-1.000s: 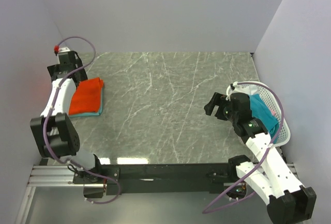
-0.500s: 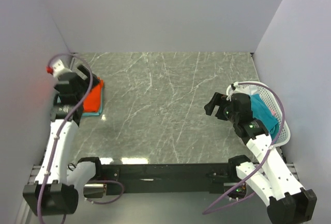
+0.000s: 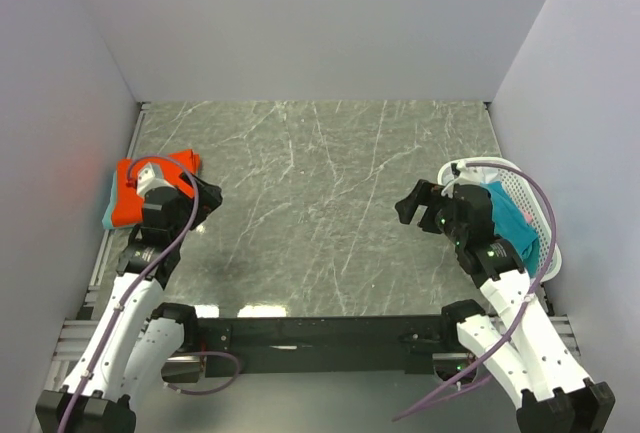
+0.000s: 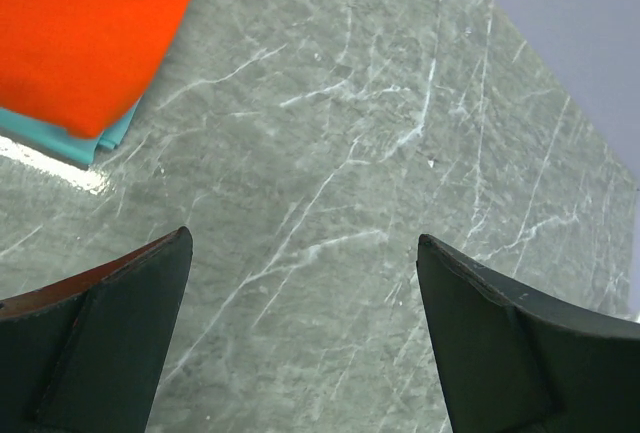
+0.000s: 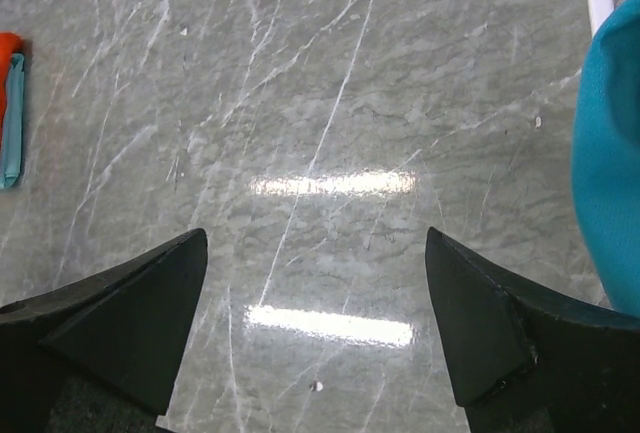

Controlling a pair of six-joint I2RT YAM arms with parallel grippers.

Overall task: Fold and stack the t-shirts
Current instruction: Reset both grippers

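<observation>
Top external shows orange-red t-shirt point(image 3: 124, 203) folded atop a teal t-shirt point(image 3: 107, 216) on the bench point(image 3: 320, 203), another turquoise t-shirt point(image 3: 510, 218) seemingly undone in the basket point(image 3: 546, 245), both arms' jaws wide open, empty.

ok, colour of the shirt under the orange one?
Teal. The lower shirt peeks out beneath the orange-red shirt; clearest in left wrist view.

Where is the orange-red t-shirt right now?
The orange-red t-shirt lies folded at the table's left edge on a teal t-shirt, partly hidden by the left arm in the top external view.
</observation>
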